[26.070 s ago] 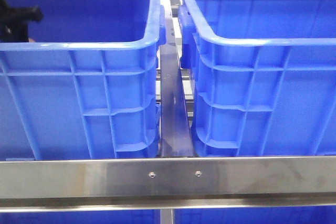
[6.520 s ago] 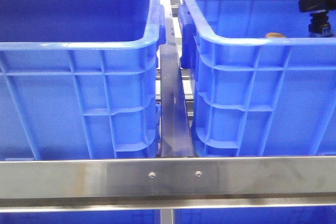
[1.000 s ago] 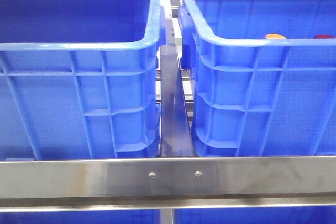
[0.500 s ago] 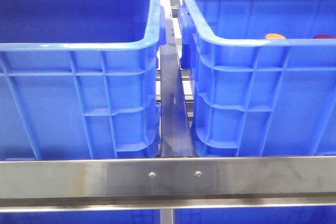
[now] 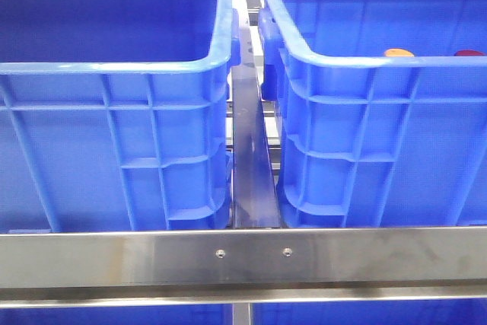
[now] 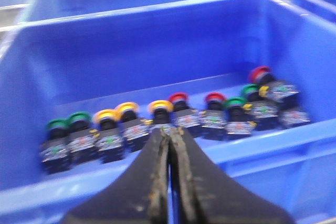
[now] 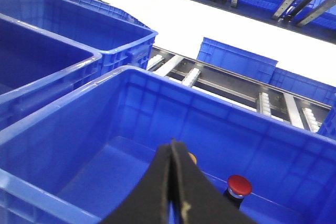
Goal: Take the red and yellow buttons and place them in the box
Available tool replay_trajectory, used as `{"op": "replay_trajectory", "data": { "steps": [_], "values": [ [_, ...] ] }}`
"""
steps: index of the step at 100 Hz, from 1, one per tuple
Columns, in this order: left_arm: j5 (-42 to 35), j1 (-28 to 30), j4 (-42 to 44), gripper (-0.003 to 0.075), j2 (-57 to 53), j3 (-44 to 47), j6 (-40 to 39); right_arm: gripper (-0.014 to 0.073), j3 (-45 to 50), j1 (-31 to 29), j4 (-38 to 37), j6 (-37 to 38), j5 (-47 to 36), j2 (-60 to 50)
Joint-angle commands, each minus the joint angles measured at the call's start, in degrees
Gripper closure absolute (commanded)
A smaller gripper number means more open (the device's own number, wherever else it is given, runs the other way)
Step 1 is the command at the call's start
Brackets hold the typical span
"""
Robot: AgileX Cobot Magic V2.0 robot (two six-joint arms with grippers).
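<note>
The box (image 5: 365, 62) is the deep blue crate at the right in the front view. The orange-yellow button (image 5: 399, 53) and the dark red button (image 5: 469, 53) stand inside it, their tops just showing over the near rim. In the right wrist view my right gripper (image 7: 173, 143) is shut and empty above this box (image 7: 131, 103). The red button (image 7: 239, 186) stands on the floor beside the gripper, and the yellow button (image 7: 192, 157) is mostly hidden behind the fingers. My left gripper (image 6: 169, 129) is shut and empty. Neither gripper shows in the front view.
In the left wrist view another blue crate (image 6: 157, 40) holds a row of several push buttons with green (image 6: 79, 120), yellow (image 6: 127, 109) and red (image 6: 178, 98) caps. A second crate (image 5: 114, 66) stands at the left in the front view, with a steel bar (image 5: 243, 256) in front.
Nothing differs over the last second. Since 6.5 s ago the right gripper has left the front view and the red button now stands in the box beside the yellow one.
</note>
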Motion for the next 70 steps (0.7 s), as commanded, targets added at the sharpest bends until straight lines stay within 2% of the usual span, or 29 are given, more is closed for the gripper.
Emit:
{"op": "replay_trajectory", "data": {
  "steps": [1, 20, 54, 58, 70],
  "values": [
    [-6.16, 2.35, 0.02, 0.0740, -1.65, 0.57, -0.67, 0.0662, -1.56, -0.42, 6.95, -0.02, 1.63, 0.38],
    [-6.63, 6.91, -0.32, 0.0740, -4.65, 4.94, -4.10, 0.0662, -1.56, -0.42, 6.95, -0.02, 1.63, 0.38],
    [-11.61, 8.32, -0.22, 0.0740, -11.68, 13.82, -4.94, 0.0662, -1.56, -0.42, 6.95, -0.02, 1.63, 0.38],
    [-9.03, 8.81, -0.22, 0.0740, -11.68, 13.66, -4.94, 0.0662, -1.56, -0.42, 6.95, -0.02, 1.61, 0.44],
    [-8.58, 9.49, -0.22, 0.0740, -11.68, 13.66, -4.94, 0.0662, -1.56, -0.42, 6.95, -0.02, 1.61, 0.44]
  ]
}}
